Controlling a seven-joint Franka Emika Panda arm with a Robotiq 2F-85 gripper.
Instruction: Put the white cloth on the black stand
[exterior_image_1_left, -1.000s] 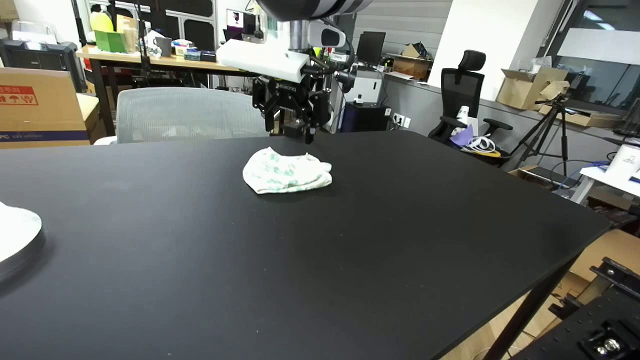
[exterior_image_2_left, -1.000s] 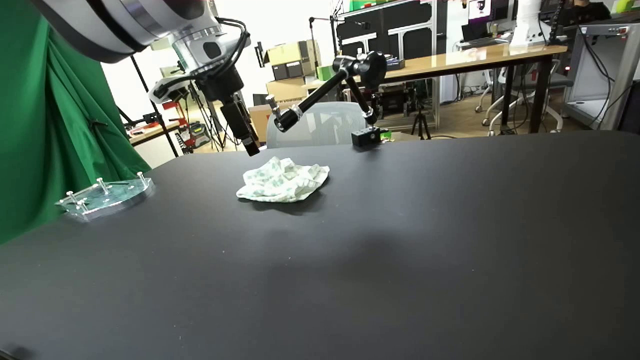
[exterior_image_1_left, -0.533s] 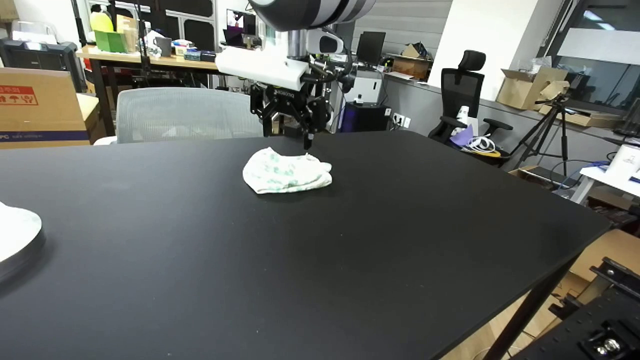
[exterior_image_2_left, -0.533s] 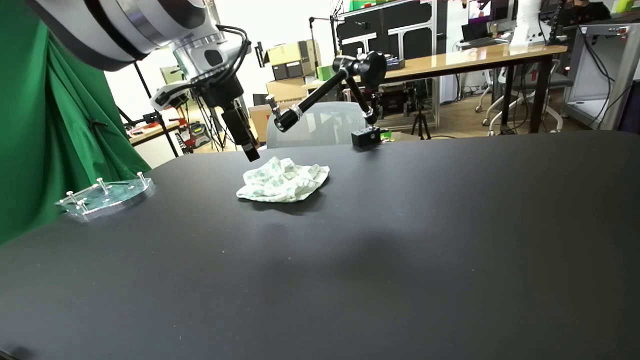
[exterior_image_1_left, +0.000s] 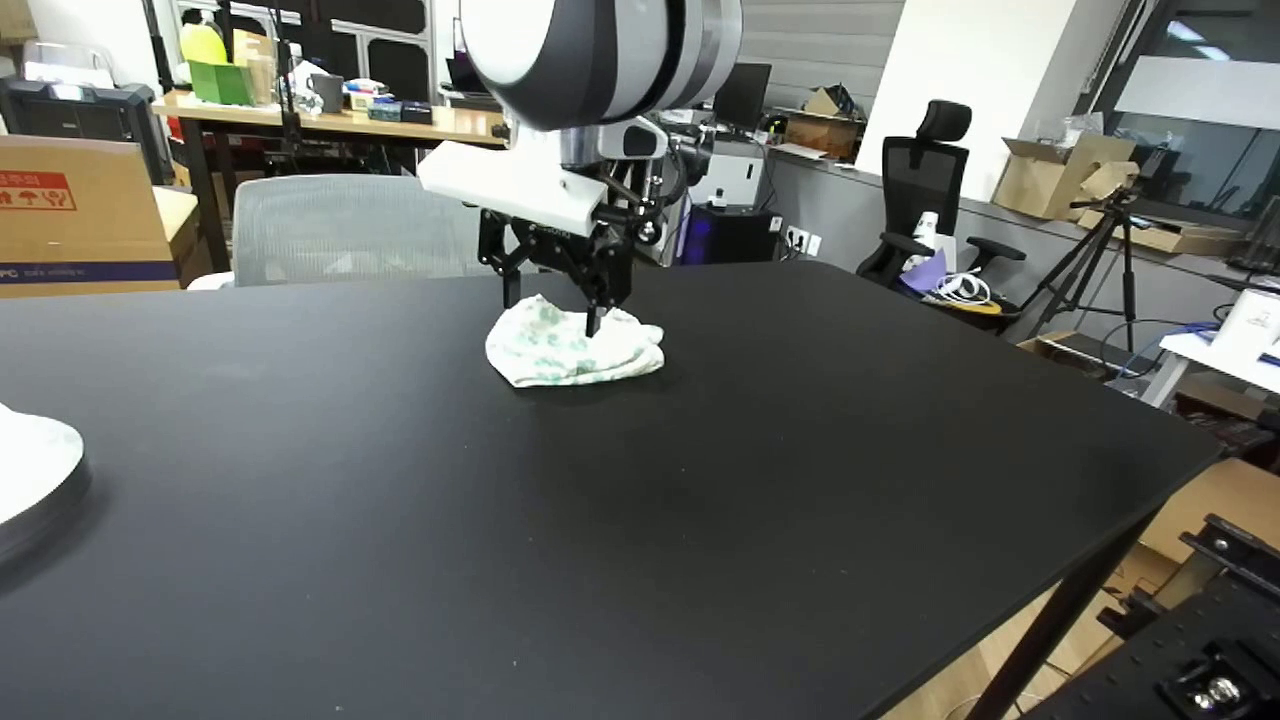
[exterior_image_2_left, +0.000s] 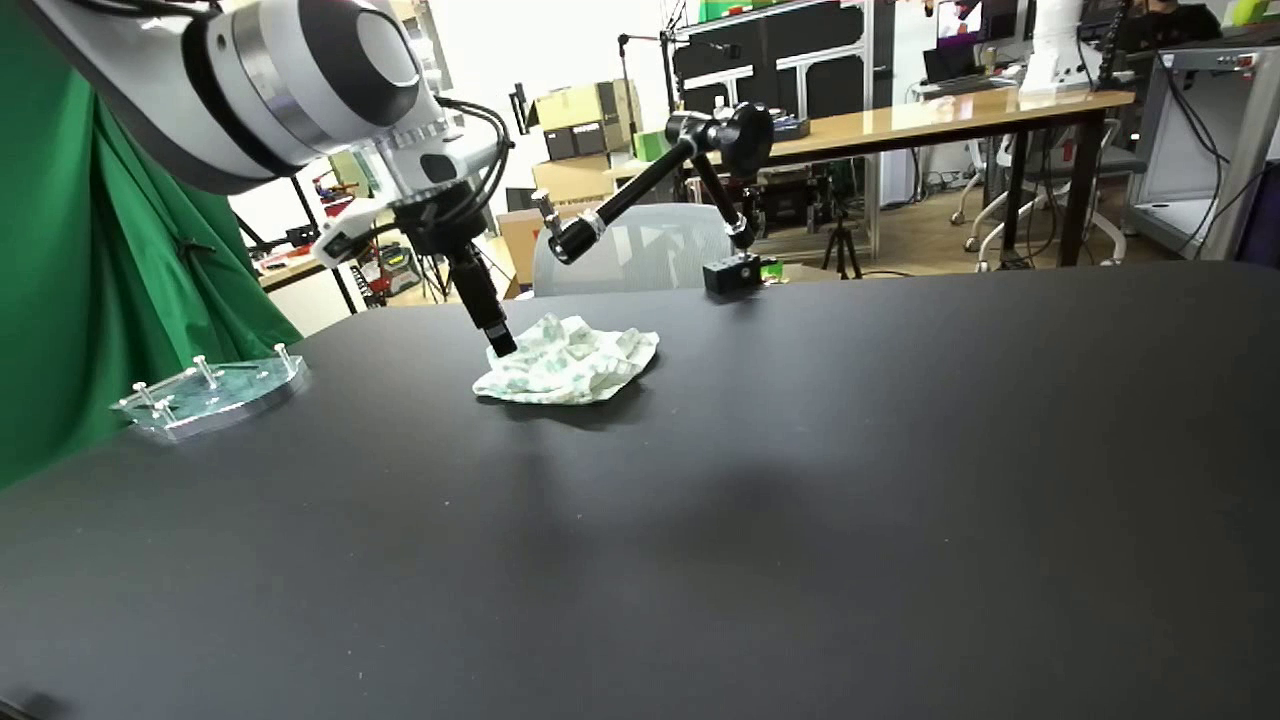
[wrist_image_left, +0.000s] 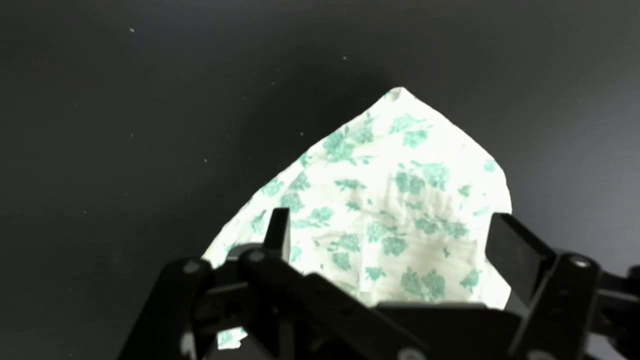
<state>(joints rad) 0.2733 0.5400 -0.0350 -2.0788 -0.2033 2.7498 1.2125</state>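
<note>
Robotiq gripper with jaws parted, pointing down at a slant, low over the floral-print white cloth, contact unclear, white-and-gray Panda arm angled down from above, cloth crumpled on the black table

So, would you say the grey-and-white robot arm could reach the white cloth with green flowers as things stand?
Probably yes: its open black pincer is right at the cloth, and nothing visible blocks the way.

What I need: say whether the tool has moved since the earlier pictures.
Yes: judged against the gray chair in an exterior view, the tool has moved down toward the white cloth and slightly left in that picture.
</note>
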